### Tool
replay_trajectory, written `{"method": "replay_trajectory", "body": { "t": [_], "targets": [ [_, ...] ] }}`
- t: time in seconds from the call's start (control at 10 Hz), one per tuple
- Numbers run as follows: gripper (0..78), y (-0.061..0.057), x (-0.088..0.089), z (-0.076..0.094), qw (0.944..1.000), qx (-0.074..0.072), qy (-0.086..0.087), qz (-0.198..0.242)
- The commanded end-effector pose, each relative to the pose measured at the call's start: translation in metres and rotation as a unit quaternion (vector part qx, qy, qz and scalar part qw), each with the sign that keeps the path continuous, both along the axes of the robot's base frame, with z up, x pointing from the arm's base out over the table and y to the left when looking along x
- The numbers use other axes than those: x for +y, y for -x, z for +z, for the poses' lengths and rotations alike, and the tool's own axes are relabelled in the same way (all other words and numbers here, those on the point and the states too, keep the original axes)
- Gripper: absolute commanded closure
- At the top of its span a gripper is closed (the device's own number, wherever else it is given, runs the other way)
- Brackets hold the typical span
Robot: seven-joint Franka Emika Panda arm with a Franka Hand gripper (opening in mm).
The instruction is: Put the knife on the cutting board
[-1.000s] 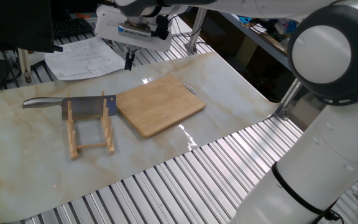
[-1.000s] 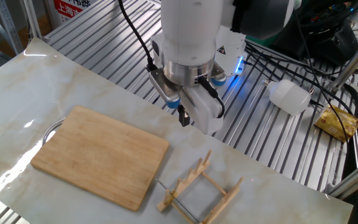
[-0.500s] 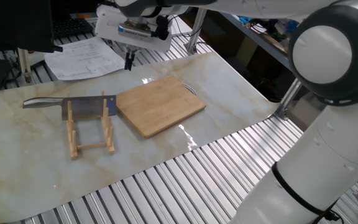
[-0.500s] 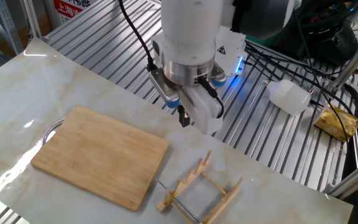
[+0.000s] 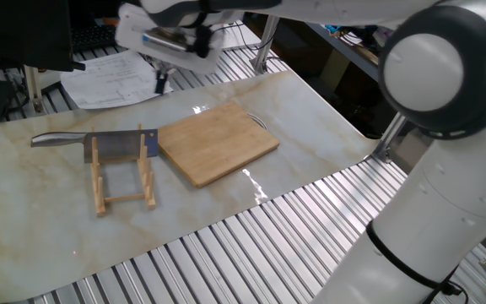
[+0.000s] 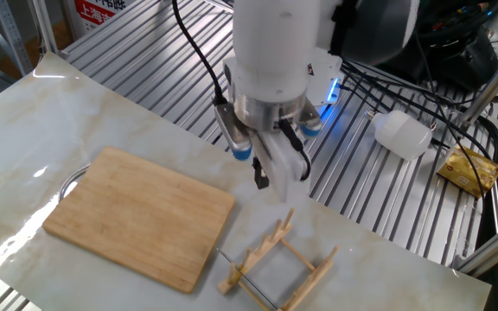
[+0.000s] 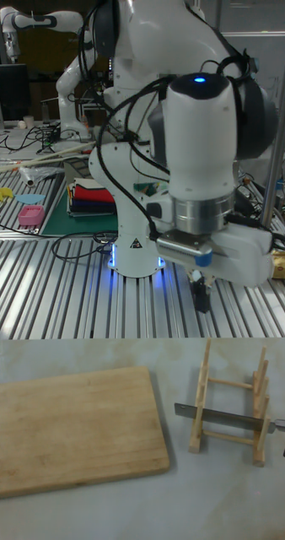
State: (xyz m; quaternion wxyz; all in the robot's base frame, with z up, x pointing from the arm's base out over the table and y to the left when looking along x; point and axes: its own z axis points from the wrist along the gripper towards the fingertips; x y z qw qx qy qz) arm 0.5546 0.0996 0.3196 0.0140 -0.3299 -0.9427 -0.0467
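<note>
The knife (image 5: 118, 147) stands on edge in a wooden peg rack (image 5: 126, 176), its silver handle (image 5: 56, 139) sticking out to the left. From the tall fixed view the knife (image 7: 223, 413) shows only as a thin grey strip through the rack (image 7: 231, 412). The cutting board (image 5: 218, 143) lies flat just right of the rack, its metal loop on the far edge. My gripper (image 5: 159, 81) hangs in the air behind the rack and board, fingers together, holding nothing. It is also seen above the rack's far side as the gripper (image 6: 262, 178) and gripper (image 7: 203, 300).
Papers (image 5: 112, 78) lie at the back of the table. Past the marble mat (image 6: 76, 121), on the slatted metal top, are a white bottle (image 6: 403, 135) and a yellow packet (image 6: 468, 169). The arm's base (image 7: 134, 240) stands behind the mat.
The gripper has shifted sideways from behind the board toward the rack holding the knife. Knife, rack and board have not moved.
</note>
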Motion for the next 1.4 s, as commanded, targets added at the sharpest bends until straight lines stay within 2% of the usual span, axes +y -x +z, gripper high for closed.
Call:
{"method": "replay_trajectory", "body": {
  "t": [0.1,0.4,0.6,0.9,1.0,1.4],
  "targets": [
    [77.6,-0.03,0.038,-0.011,0.9976,-0.004,0.004,-0.069],
    [77.6,-0.044,0.045,-0.019,0.9935,-0.006,0.004,-0.113],
    [77.6,-0.055,0.048,-0.026,0.9885,-0.008,0.003,-0.151],
    [77.6,-0.063,0.055,-0.034,0.9825,-0.01,0.009,-0.186],
    [77.6,-0.067,0.058,-0.039,0.9771,-0.011,0.011,-0.212],
    [77.6,-0.077,0.066,-0.048,0.966,-0.014,0.014,-0.258]
  ]
}}
